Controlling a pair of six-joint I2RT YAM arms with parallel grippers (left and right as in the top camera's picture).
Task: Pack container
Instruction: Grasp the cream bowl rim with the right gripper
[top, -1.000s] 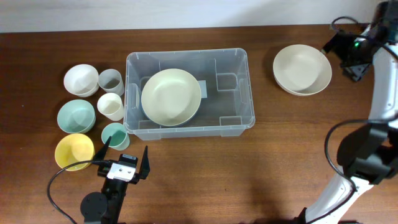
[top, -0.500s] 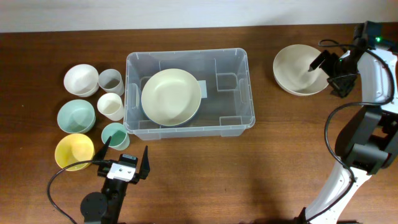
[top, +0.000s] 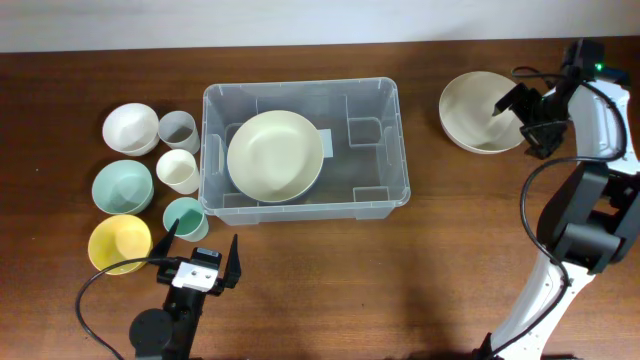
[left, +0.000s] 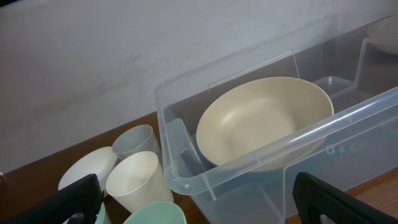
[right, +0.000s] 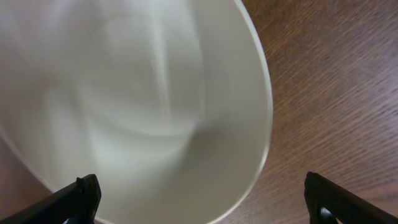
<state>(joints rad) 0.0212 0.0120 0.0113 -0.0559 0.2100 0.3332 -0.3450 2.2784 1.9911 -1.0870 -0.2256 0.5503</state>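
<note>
The clear container (top: 385, 190) stands mid-table with a large cream bowl (top: 274, 155) lying in its left half; both also show in the left wrist view, the container (left: 261, 162) and the bowl (left: 264, 121). A second cream bowl (top: 480, 108) sits on the table at the far right. My right gripper (top: 520, 118) is open and hovers over that bowl's right rim (right: 155, 106), one finger over the inside, one outside. My left gripper (top: 200, 256) is open and empty at the front left, apart from the cups.
Left of the container stand a white bowl (top: 130, 127), a teal bowl (top: 122, 186), a yellow bowl (top: 119, 243), a grey cup (top: 178, 130), a cream cup (top: 178, 170) and a teal cup (top: 185, 217). Bare wood lies in front of the container.
My right gripper has moved from beyond the bowl's right side in over the bowl's right rim. The left arm has not moved.
</note>
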